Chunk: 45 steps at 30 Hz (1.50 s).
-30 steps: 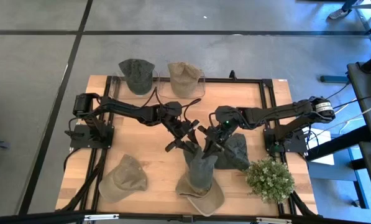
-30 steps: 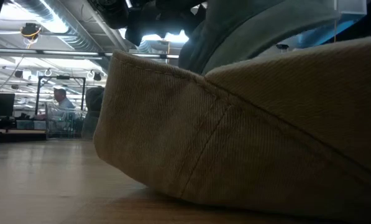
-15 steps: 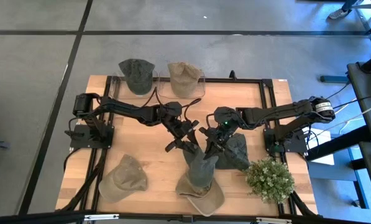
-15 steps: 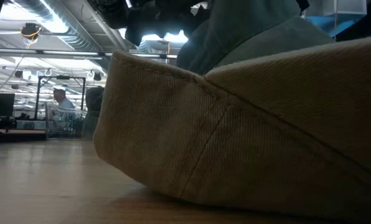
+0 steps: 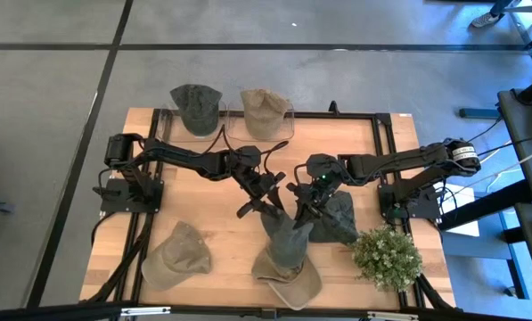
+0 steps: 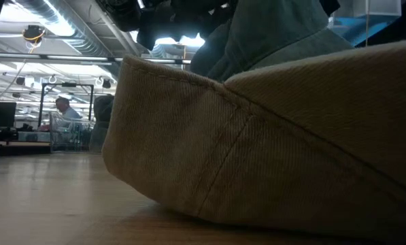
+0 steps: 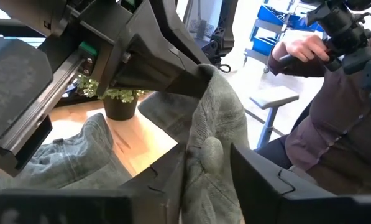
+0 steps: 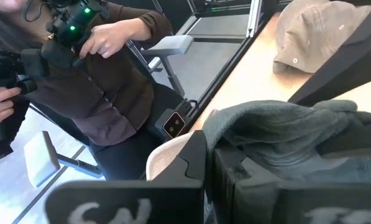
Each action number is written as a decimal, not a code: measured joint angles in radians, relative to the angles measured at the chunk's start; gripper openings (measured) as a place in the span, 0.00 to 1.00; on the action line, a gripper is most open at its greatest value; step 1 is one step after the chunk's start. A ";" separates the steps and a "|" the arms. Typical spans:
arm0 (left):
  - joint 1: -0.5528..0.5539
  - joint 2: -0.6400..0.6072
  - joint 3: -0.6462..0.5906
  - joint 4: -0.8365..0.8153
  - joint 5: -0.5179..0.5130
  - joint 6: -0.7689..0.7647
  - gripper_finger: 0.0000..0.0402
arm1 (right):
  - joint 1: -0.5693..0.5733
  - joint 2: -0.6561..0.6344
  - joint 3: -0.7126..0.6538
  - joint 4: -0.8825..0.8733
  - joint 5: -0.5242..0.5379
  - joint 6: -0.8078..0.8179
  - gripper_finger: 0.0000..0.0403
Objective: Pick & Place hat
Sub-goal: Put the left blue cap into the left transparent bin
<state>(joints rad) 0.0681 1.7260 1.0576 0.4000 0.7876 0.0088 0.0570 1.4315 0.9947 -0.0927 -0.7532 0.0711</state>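
Your left gripper [image 5: 267, 207] has its jaws set either side of a fold of the soft grey-green fabric hat [image 5: 286, 239], not visibly clamped; your right gripper [image 5: 303, 208] is pinched tight on the same hat's upper edge. The hat hangs between them over the tan corduroy cap [image 5: 288, 278] near the table's front edge. Step: right-to-left handover. Next: seat the left grip before moving.
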 joint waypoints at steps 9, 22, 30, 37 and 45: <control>0.000 0.000 0.000 0.000 0.000 0.009 0.17 | 0.000 0.000 0.000 -0.008 0.000 0.001 0.01; 0.035 -0.028 0.001 -0.043 0.001 -0.021 0.05 | -0.002 0.000 0.000 0.026 0.038 -0.062 0.13; 0.067 -0.069 0.000 -0.138 -0.001 -0.022 0.06 | -0.016 -0.024 0.000 -0.013 0.201 -0.083 0.35; 0.156 -0.192 0.019 -0.442 -0.116 0.026 0.06 | -0.085 -0.187 0.043 -0.275 0.539 -0.136 0.43; 0.228 -0.347 0.176 -0.911 -0.431 0.281 0.06 | -0.089 -0.260 0.045 -0.304 0.787 -0.186 0.43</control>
<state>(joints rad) 0.2966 1.3789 1.2335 -0.5113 0.3565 0.2897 -0.0320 1.1711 1.0397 -0.3970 0.0336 -0.1150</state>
